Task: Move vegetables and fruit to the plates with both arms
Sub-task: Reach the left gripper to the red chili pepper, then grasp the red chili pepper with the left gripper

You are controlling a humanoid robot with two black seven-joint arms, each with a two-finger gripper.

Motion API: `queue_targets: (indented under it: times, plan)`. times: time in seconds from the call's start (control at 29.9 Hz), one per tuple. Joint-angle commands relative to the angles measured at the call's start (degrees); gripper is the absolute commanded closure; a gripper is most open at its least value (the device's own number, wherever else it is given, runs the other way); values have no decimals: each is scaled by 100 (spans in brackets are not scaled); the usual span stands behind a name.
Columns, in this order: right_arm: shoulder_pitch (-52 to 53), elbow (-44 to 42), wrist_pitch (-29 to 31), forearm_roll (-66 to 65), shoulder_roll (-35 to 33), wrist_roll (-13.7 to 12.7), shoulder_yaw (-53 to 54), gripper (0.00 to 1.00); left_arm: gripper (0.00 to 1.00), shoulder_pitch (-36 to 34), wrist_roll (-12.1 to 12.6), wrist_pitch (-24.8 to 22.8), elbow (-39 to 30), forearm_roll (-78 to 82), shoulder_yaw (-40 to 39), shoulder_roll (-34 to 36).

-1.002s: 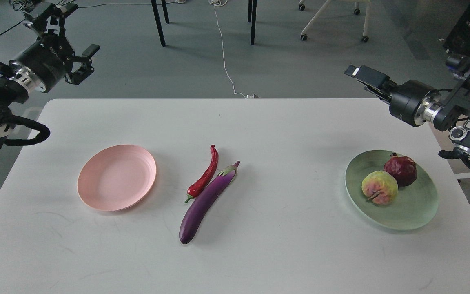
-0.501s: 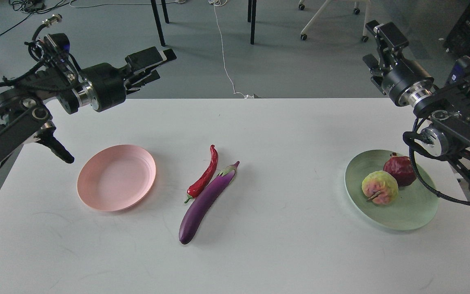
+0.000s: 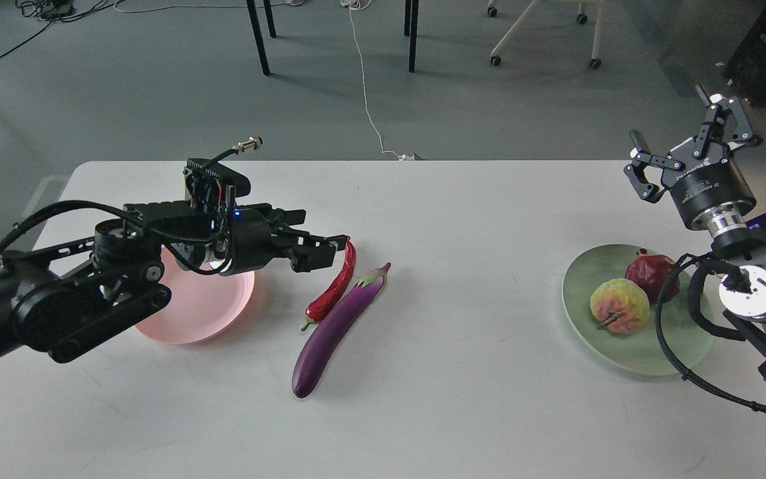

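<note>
The red chili pepper [image 3: 334, 291] and the purple eggplant [image 3: 334, 330] lie side by side at the table's middle. The pale pink plate [image 3: 202, 314] is left of them, partly hidden by my left arm. My left gripper [image 3: 331, 254] is open, low over the table, with its fingertips right beside the chili's upper end. The pomegranate [image 3: 650, 275] and the bumpy yellow-green and pink fruit [image 3: 618, 305] sit on the pale green plate [image 3: 622, 354] at the right. My right gripper [image 3: 682, 130] is open and empty, raised behind that plate.
The white table [image 3: 463, 412] has its back edge well behind my left gripper, and my right gripper's fingers reach past it. My right arm's black cable [image 3: 672, 346] loops over the green plate's right side. Chair and table legs [image 3: 411, 40] stand on the floor beyond.
My left arm has swung down and right from above the back left corner to the chili, crossing over the pink plate. My right gripper has turned and risen a little. The vegetables, fruit and plates have not moved.
</note>
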Motion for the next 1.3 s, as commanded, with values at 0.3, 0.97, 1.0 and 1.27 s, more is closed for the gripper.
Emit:
queue_targets:
  times: [0.3, 0.97, 1.0, 1.27]
  plan:
    - [-186, 174, -3, -17, -5, -2, 206, 1, 36, 233, -9, 98, 438, 884, 356, -460]
    - [-186, 183, 14, -26, -5, -2, 214, 1, 58, 233, -27, 274, 861, 1095, 637, -565]
    - [-177, 183, 14, -26, -5, -2, 214, 1, 58, 233, -27, 274, 870, 1095, 637, -583]
    - [-168, 175, 14, -35, 13, -2, 206, 1, 68, 233, -27, 300, 1072, 1086, 629, -662]
